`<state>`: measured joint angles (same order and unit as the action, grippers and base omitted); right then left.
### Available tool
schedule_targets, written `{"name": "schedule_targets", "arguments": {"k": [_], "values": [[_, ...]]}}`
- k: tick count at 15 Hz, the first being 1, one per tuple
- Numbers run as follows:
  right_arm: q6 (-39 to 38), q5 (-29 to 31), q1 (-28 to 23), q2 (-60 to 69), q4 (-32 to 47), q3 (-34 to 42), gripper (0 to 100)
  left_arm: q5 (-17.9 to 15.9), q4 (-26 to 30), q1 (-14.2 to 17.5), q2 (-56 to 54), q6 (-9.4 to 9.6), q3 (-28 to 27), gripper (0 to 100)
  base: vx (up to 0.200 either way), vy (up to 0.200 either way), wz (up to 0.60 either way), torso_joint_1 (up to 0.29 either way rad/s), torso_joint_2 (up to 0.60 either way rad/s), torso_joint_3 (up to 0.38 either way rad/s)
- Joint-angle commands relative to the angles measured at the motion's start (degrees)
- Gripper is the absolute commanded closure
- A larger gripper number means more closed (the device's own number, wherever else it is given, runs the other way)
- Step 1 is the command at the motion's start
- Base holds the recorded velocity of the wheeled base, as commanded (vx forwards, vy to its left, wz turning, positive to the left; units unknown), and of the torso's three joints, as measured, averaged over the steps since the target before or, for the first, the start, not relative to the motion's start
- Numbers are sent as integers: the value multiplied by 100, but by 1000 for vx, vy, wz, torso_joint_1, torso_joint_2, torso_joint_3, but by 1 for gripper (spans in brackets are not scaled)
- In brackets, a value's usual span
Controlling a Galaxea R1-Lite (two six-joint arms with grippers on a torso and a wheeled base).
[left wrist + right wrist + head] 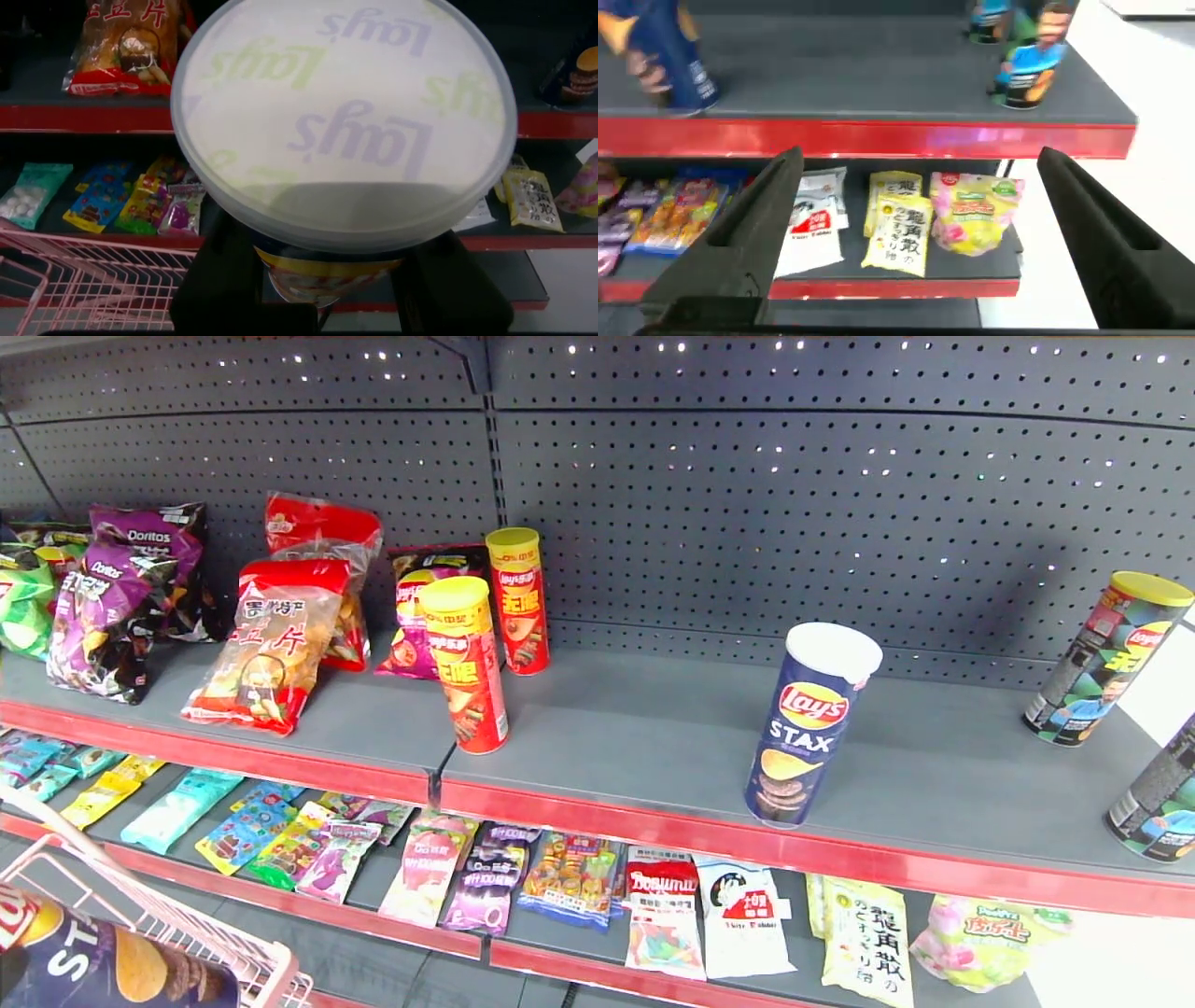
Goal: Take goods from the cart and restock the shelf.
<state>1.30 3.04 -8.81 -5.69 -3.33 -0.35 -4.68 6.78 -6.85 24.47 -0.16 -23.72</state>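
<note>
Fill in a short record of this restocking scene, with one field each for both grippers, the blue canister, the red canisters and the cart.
Left gripper: shut on a white-lidded canister
Right gripper: open, empty, facing the shelves
Blue canister: upright, near the upper shelf's front edge
Red canisters: two, upright, left of the blue one
Cart: pink wire, lower left

A grey perforated metal back panel [747, 523] stands behind two purple crisp bags [103, 607], two red clear-windowed snack bags [271, 653] and two upright red tubes with yellow lids [464, 663]. Lower down, small bright sweet packets [420, 877] lie in a row.
</note>
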Motion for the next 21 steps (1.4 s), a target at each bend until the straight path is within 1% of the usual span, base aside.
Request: {"name": "schedule_targets", "arguments": {"k": [1,2,3,5,6,8,9,10,11,12,13,19,21], "values": [[28,-602,29,-11,34,-9,0,-6,-1,0,49,-2,-1,100,0,0,0,0,0,0],[19,-989,29,-11,95,-35,0,-6,-1,0,49,-2,-1,100,0,0,0,0,0,0],[28,-1112,38,-11,227,-70,0,-6,-1,0,41,7,-1,100,0,0,0,0,0,0],[45,-1139,64,-46,254,-61,0,2,-1,0,14,-2,8,100,0,0,0,0,0,0],[54,-1182,275,-90,254,-53,0,-6,-1,0,5,7,8,100,0,0,0,0,0,0],[72,-1165,917,121,245,-53,0,-6,-1,0,14,7,-10,100,0,0,0,0,0,0],[45,-1086,1022,288,201,-35,0,-6,-1,0,-21,-2,8,100,0,0,0,0,0,0],[37,-1051,855,473,227,-44,0,-6,8,0,-74,-2,8,100,0,0,0,0,0,0],[28,-1015,873,561,210,-35,0,2,8,0,-91,-2,17,100,0,0,0,0,0,0],[63,-761,881,561,280,27,0,2,8,0,-118,-2,34,100,0,0,0,0,0,0],[-95,-295,881,561,315,35,0,-6,8,0,-214,7,105,100,0,0,0,0,0,0],[-130,-304,881,561,315,35,0,-15,-1,0,-205,7,61,100,0,0,0,0,0,0],[-130,-304,881,561,315,35,0,-15,-1,0,-205,7,70,100,0,0,-600,5,-2,2]]}}
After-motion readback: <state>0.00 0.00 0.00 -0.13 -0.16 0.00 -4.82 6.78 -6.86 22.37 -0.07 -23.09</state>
